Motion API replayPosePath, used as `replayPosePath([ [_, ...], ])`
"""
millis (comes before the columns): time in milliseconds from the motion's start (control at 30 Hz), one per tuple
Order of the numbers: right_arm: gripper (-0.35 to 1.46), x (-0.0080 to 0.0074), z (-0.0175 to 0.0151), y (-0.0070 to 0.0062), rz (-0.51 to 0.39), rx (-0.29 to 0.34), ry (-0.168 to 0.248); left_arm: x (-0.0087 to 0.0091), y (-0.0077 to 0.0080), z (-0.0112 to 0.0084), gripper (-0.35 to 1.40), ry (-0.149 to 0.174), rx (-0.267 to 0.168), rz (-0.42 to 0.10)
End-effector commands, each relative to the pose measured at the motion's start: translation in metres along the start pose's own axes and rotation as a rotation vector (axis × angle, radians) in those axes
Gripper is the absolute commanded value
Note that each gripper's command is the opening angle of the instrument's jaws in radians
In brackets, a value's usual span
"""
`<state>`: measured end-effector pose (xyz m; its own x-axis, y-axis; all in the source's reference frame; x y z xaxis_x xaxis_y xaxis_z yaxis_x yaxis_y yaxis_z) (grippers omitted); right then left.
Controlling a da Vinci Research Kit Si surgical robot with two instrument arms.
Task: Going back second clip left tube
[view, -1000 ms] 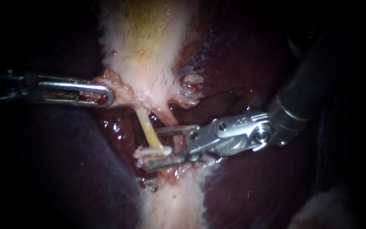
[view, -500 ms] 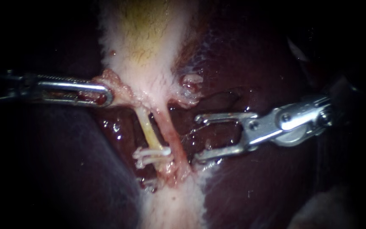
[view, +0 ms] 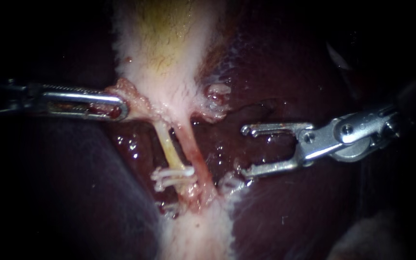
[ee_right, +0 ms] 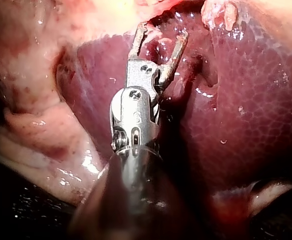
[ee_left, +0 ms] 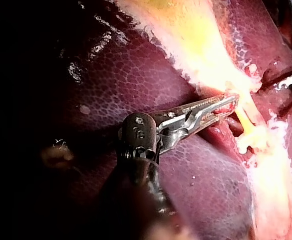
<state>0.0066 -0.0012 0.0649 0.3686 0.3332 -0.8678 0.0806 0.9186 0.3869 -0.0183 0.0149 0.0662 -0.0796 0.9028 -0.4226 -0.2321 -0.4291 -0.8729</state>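
The pale gallbladder (view: 162,53) narrows into two tubes. The yellowish left tube (view: 168,148) carries a white clip (view: 172,176) across its lower end. The pinker right tube (view: 194,155) runs beside it. My left instrument (view: 116,107) is shut on a fold of tissue at the gallbladder's neck and holds it to the left; the left wrist view shows the same grip (ee_left: 224,105) beside the tube (ee_left: 245,120). My right instrument (view: 245,150) stands to the right of both tubes, jaws open and empty, touching neither. Its open jaws (ee_right: 161,32) hover over the liver.
Dark red liver (view: 285,72) lies on both sides of the tubes, wet and glistening around them. A whitish band of tissue (view: 198,231) runs down below the clip. A small pale nub (view: 217,94) sits on the liver right of the gallbladder's neck.
My right instrument has drawn back to the right, off the left tube, leaving the white clip on it. Its jaws stay open. The left instrument has not moved.
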Motion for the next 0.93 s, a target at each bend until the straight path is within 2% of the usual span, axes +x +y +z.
replayPosePath([
  [33, 0.50, 0.0000, -0.0001, 0.0000, 0.000, 0.000, 0.000, 0.0000, -0.0001, 0.0001, -0.35, 0.000, 0.000, 0.000],
  [500, 0.50, 0.0000, -0.0006, 0.0000, 0.001, 0.002, 0.000, -0.0012, -0.0033, 0.0034, -0.35, -0.007, 0.014, 0.012],
  [733, 0.50, 0.0001, -0.0006, 0.0000, 0.001, 0.002, 0.000, -0.0017, -0.0035, 0.0046, -0.35, -0.007, 0.019, 0.016],
  [933, 0.50, 0.0001, -0.0006, 0.0000, 0.001, 0.002, 0.000, -0.0017, -0.0036, 0.0046, -0.35, -0.007, 0.019, 0.016],
])
